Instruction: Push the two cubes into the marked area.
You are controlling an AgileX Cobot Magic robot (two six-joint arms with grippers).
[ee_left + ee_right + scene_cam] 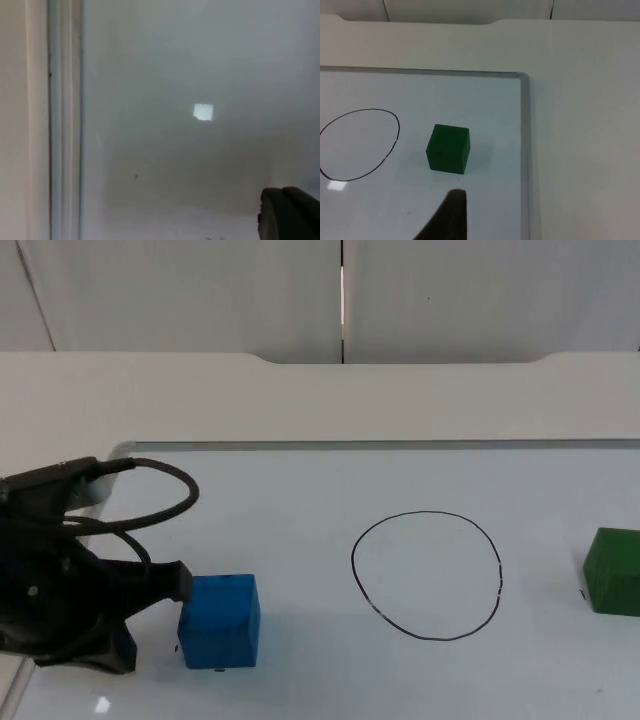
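Blue and solid-looking, the blue cube is sitting on the white surface well to the left of the black hand-drawn circle in the top view, outside its line. Its faces are plain, its top lighter than its front. The left gripper is lying just beside the cube on the side away from the circle, its tip appearing to touch the cube's upper edge; its fingers are clenched. The green cube is resting well to the right of the circle, also outside it, dark green and matte.

Moving to the left wrist view, one black fingertip is hanging over bare white surface beside the board's metal edge strip.

Moving to the right wrist view, the green cube is standing between the circle and the board's framed edge, near the circle but apart from it. The right gripper is hovering short of the cube, not touching it; the state of its fingers cannot be told.
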